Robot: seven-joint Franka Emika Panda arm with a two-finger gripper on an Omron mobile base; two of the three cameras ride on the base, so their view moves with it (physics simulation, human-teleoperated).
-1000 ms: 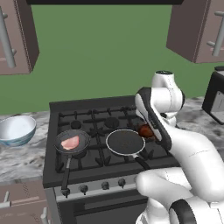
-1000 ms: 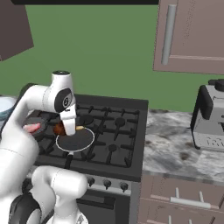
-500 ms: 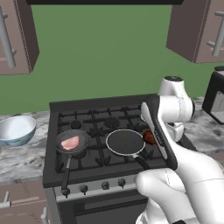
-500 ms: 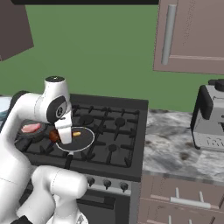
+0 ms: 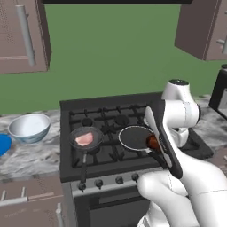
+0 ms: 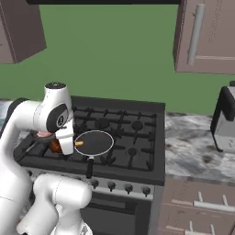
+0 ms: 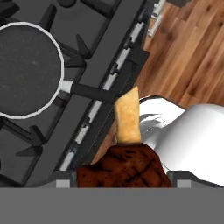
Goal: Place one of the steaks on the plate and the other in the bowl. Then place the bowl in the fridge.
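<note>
My gripper is shut on the dark reddish-brown steak, holding it over the stove's front edge beside the empty black pan. In the hand view this steak sits between my fingertips, with a pale fat strip sticking out. The right base view shows it left of the empty pan. The pale pink steak lies in a smaller black pan on the stove's left. The bowl stands on the counter left of the stove, and the blue plate sits at the left edge. The fridge is out of view.
The black stove has knobs along its front, and wooden floor lies below. A dark appliance stands on the marble counter to the right. Brown wall cabinets hang above on both sides.
The arm has swung and turned, carrying the dark steak from above the empty pan toward the stove's front edge. The pans, bowl and pink steak have stayed put.
</note>
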